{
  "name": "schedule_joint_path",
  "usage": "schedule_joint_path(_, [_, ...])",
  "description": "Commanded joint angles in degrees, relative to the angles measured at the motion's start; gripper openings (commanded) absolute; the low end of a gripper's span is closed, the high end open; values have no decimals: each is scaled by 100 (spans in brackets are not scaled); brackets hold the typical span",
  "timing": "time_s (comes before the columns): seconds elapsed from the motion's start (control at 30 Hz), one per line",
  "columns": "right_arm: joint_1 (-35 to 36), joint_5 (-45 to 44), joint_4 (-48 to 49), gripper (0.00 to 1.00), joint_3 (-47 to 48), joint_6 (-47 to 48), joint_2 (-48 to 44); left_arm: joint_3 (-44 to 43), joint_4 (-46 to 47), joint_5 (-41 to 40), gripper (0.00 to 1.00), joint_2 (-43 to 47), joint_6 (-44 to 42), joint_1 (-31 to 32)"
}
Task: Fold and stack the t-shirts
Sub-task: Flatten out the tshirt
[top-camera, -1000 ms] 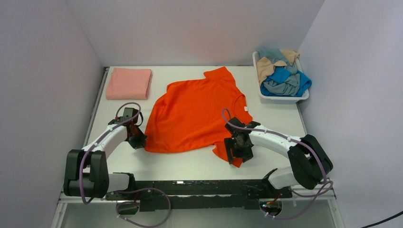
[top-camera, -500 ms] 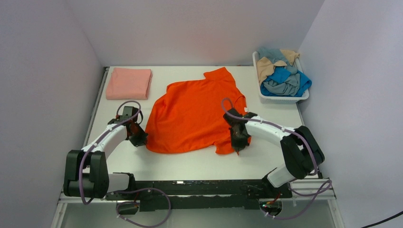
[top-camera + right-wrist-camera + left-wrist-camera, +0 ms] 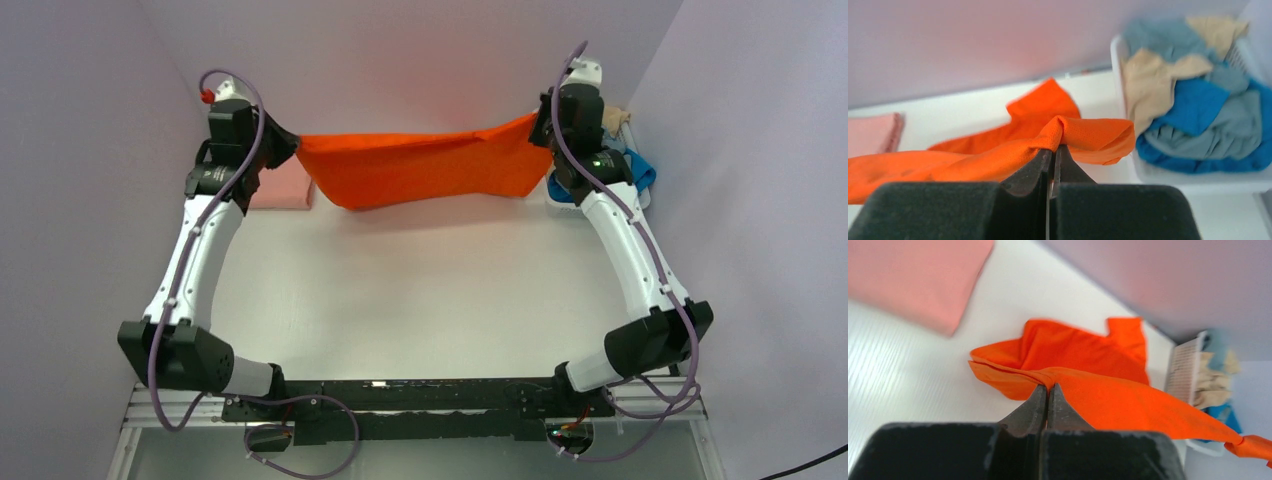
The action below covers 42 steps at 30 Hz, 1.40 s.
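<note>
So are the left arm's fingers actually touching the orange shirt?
Touching. The left wrist view shows the left fingers pinched shut on a bunched edge of the orange shirt.

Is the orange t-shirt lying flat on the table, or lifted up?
Lifted up: the orange t-shirt hangs stretched between the left gripper and the right gripper, both jaws shut on its edge.

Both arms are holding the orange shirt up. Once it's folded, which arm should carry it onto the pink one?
Left, probably. The folded pink shirt lies at the far left near the left gripper; the right gripper is across the table by the basket. Both grip the orange shirt.
</note>
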<state>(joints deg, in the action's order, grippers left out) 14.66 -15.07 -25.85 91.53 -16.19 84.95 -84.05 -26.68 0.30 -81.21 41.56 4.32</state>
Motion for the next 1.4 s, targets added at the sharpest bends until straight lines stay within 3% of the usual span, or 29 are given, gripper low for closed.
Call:
schedule_joint_path(0.0, [-24, -47, 234, 0, 967, 910, -496, -713, 240, 115, 0, 718, -412, 8])
schedule_joint_path(0.27, [-17, 709, 4, 0, 1710, 1529, -1489, -1408, -161, 355, 0, 1825, -962, 8])
schedule_joint_path(0.6, [-18, 2082, -520, 0, 2658, 2036, -2330, -1407, -295, 572, 0, 3144, -1143, 8])
schedule_joint_path(0.73, [-12, 2022, -511, 0, 2535, 2174, -2472, -1267, -300, 556, 0, 3247, -1070, 8])
schedule_joint_path(1.07, [-20, 1140, 613, 0, 164, 2185, -2138, 156, -269, 512, 0, 2034, -813, 8])
schedule_joint_path(1.2, [-58, 774, 1134, 0, -896, 1841, -1515, 723, -151, 254, 0, 867, -720, 3])
schedule_joint_path(1.37, [-179, 1273, 1608, 0, -1588, 1268, -39, 576, 230, 303, 0, -1092, -940, -49])
